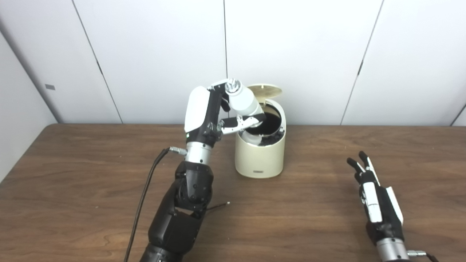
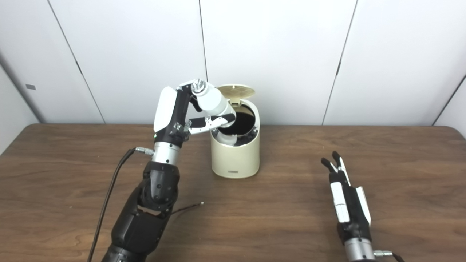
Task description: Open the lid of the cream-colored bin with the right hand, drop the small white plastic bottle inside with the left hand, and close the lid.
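Left eye view shows the small white plastic bottle [image 1: 243, 100] at the frame's centre, tilted cap-up over the open mouth of the cream-colored bin [image 1: 260, 154], gripped by the left robot hand [image 1: 218, 116], with the lid [image 1: 264, 90] standing raised behind. Another white item already seems to lie inside near the rim, so a release from this slant could, I judge, land the bottle on the rim or bounce it out. At the lower right, well apart from the bin, the right robot hand [image 1: 375, 196] hovers empty above the worktop [image 1: 72, 174], fingers loosely extended.
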Motion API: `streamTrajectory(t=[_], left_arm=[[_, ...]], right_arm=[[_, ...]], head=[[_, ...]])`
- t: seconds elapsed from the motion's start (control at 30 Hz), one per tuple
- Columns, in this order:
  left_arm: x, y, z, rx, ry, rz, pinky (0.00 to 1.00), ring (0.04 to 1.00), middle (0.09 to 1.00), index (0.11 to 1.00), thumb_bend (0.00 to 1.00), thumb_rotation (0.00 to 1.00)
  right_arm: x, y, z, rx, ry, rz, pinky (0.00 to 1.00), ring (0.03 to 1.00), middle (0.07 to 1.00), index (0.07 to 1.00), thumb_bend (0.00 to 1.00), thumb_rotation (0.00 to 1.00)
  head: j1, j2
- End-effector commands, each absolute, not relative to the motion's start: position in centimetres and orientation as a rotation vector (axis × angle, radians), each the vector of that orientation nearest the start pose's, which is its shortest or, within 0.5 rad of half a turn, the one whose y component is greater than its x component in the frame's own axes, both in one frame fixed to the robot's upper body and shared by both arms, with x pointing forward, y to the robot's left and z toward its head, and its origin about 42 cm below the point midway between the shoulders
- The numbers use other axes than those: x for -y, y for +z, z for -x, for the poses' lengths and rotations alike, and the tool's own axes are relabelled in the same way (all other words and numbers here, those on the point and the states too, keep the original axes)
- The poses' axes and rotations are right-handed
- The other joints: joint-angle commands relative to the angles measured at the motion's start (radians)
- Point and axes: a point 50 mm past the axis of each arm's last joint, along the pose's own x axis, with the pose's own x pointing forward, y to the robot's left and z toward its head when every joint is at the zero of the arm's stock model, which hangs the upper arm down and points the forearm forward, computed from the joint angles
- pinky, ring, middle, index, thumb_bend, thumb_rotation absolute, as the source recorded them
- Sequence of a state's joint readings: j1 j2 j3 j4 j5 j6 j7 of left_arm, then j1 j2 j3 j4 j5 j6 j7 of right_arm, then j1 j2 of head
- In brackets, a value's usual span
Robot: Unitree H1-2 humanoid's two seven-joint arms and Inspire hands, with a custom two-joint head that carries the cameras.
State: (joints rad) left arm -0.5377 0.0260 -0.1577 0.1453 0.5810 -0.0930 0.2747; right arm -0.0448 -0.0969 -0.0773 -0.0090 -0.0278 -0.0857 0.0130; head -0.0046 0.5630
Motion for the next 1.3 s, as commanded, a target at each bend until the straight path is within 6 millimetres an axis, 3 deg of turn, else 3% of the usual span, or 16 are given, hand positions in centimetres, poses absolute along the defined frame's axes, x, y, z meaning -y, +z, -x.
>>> streamTrajectory(t=[0.0,0.53,0.8,1.27], left_arm=[[-12.3,27.9,-42.7,0.715,0.075,-0.545,0.36,0.419,0.512,0.49,0.48,0.0],[-11.3,26.4,-44.5,0.715,0.093,-0.57,0.34,0.412,0.535,0.494,0.47,0.0],[-10.3,26.5,-44.7,0.745,0.101,-0.586,0.33,0.408,0.521,0.5,0.47,0.0],[-10.6,25.8,-44.5,0.718,0.09,-0.595,0.35,0.422,0.528,0.481,0.47,0.0]], right_arm=[[24.7,9.6,-28.8,0.085,-0.042,0.087,1.0,1.0,0.923,0.988,0.59,1.0],[24.3,9.8,-28.7,0.082,-0.045,0.093,1.0,0.985,0.919,0.983,0.63,1.0],[24.3,9.9,-28.7,0.08,-0.042,0.101,1.0,0.986,0.916,0.983,0.6,1.0],[24.3,10.2,-28.8,0.09,-0.049,0.115,1.0,0.988,0.913,0.982,0.64,1.0]], head=[[-0.004,0.001],[-0.021,-0.002],[-0.02,0.003],[-0.019,0.006]])
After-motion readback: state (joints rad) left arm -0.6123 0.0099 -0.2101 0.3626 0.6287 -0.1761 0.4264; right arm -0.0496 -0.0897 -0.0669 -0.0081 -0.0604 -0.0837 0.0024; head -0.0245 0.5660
